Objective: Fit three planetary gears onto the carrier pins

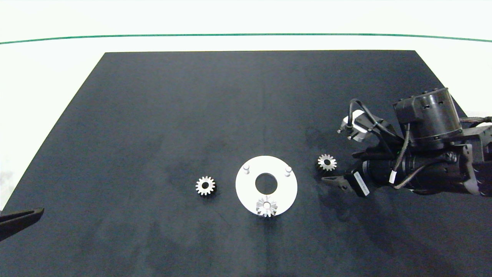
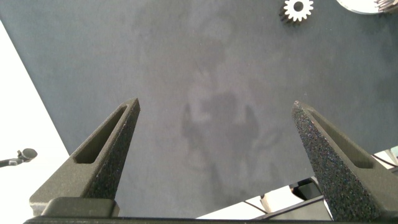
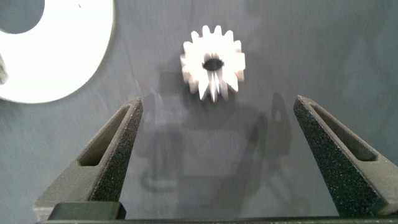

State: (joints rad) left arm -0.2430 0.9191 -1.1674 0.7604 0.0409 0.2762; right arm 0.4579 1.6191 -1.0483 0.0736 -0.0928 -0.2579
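The right gripper sits low over the dark mat on the tabletop, its fingers spread wide and empty, with a loose gear lying flat just ahead of the tips, right of the white disc. To take it cleanly, the fingers should probably move forward until the gear lies squarely between them, then close across its toothed rim while it stays level, so its hole can drop straight onto a pin. One gear already sits on the disc's near pin; the two far pins stand bare. A third gear lies flat left of the disc. The gears are small, silvery and sharp-toothed, each with a round centre hole. The left gripper waits open at the mat's near left corner.
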